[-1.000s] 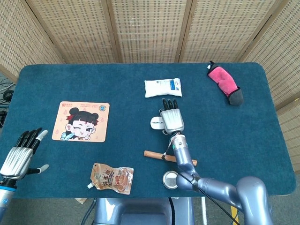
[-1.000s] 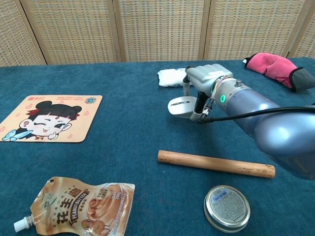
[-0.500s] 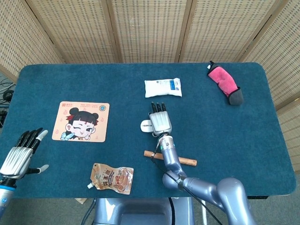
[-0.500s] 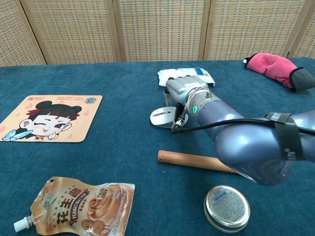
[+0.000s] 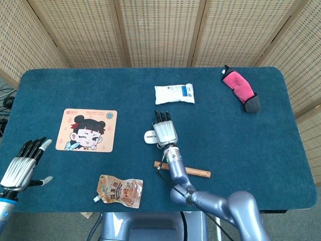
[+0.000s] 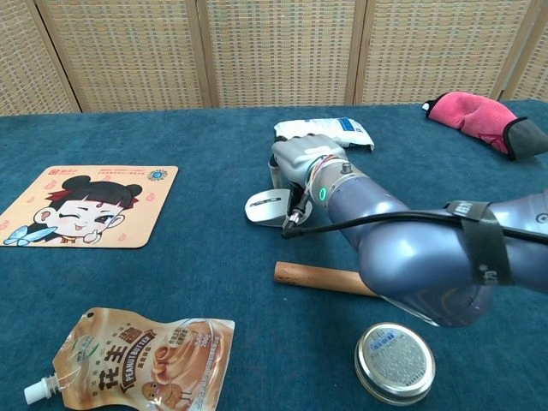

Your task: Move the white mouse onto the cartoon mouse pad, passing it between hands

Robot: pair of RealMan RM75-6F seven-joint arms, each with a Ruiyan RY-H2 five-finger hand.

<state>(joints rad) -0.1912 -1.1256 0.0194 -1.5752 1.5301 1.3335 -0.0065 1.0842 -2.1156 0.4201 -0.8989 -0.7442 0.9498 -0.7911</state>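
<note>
The white mouse is held by my right hand near the table's middle, just above the cloth. Its left end sticks out from under the fingers. The cartoon mouse pad lies flat to the left, a good gap away from the mouse. My left hand hangs open at the table's front left edge, fingers spread, holding nothing; only the head view shows it.
A wooden rod and a round tin lid lie in front of my right arm. A peanut butter pouch sits front left. A white packet and a pink cloth lie at the back.
My right hand has carried the white mouse leftward toward the mouse pad. The left hand has stayed in place.
</note>
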